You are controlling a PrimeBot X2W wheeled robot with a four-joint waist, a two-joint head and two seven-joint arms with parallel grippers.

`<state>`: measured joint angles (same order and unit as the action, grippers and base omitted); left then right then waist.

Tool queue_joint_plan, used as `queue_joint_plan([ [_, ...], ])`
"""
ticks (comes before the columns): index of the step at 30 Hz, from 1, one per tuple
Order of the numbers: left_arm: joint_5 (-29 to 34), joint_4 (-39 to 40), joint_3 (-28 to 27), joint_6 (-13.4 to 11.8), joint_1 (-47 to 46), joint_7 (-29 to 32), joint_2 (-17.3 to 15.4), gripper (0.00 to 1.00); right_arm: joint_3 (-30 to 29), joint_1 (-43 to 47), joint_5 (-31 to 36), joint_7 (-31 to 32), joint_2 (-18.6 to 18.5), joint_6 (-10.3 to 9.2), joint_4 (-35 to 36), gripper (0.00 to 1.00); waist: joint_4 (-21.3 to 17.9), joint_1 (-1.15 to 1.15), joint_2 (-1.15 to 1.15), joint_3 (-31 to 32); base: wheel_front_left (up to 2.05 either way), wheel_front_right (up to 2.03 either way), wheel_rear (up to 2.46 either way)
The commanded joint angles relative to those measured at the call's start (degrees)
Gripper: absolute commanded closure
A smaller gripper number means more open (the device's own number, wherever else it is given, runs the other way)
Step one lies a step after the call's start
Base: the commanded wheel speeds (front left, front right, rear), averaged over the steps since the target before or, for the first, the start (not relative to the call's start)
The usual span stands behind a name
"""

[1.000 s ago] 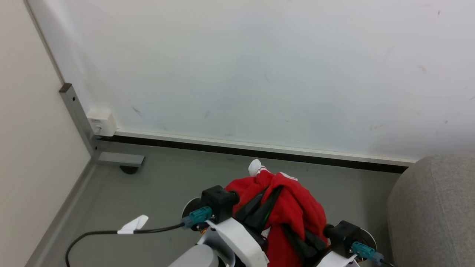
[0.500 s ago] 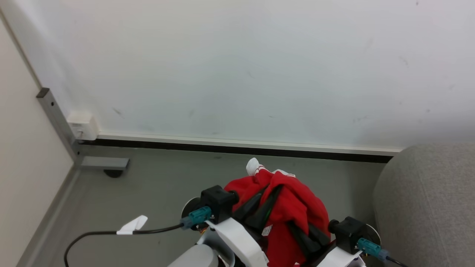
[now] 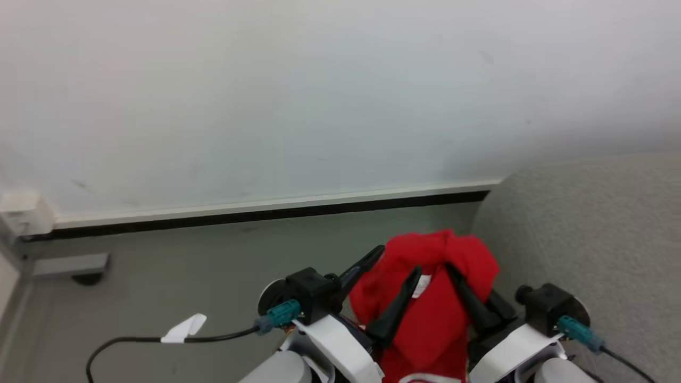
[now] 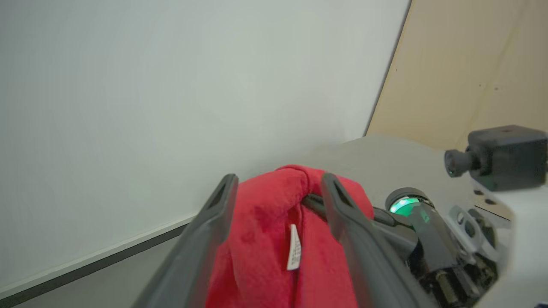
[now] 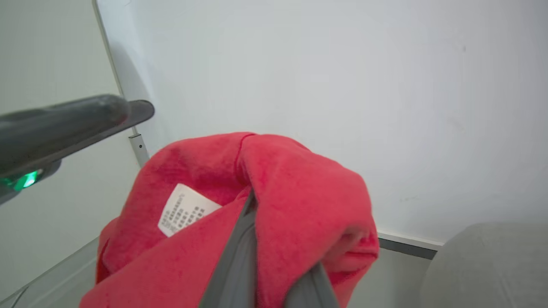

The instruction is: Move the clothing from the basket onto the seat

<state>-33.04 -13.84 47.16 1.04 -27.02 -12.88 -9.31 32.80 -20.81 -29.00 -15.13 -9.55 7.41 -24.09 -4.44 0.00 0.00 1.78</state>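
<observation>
The right hand alone carries the clothing (image 3: 425,314) as one red wad. It is off the floor (image 3: 186,266) and just beside the seat (image 3: 585,239), which lies at 3 o'clock from it in the head view. The left hand (image 3: 399,260) has its jaws wide around a thick fold, not gripping it. In the left wrist view the cloth bulges up between the two fingers and the tag (image 4: 293,248) hangs in the gap. The right hand (image 3: 471,287) pinches another fold, its tips buried under fabric that drapes over them.

The wad appears to hang over floor, not yet over the cushion, so letting go now would likely drop it short at 6 o'clock.

The left hand has no hold on the cloth. A quick swing toward 3 o'clock would put the pull on the right hand alone.

The right hand alone holds the wad. If the hands drift apart, the cloth probably goes with the right one.

The lower part of the cloth runs out of view. It may brush the seat's rounded edge and drag.

The fabric draped over the right fingers could cling when they part, so the garment might come back with the hand instead of lying down.
</observation>
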Motion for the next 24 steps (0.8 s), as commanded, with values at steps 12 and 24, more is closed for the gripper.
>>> queue_joint_plan([
  [12,2.89,1.62,-0.31,0.31,0.7,-1.87,-0.97,0.0,-9.2,0.56,3.21,-0.02,-3.23,0.16,5.28,1.0,-13.98,0.0,0.0,-4.15,0.0,0.0,0.0],
  [24,6.64,0.65,0.34,1.27,0.21,-2.31,-0.71,0.0,-13.87,1.91,4.99,-0.02,-3.71,0.16,10.04,1.0,-21.38,0.0,0.0,-5.84,0.0,0.0,0.0],
])
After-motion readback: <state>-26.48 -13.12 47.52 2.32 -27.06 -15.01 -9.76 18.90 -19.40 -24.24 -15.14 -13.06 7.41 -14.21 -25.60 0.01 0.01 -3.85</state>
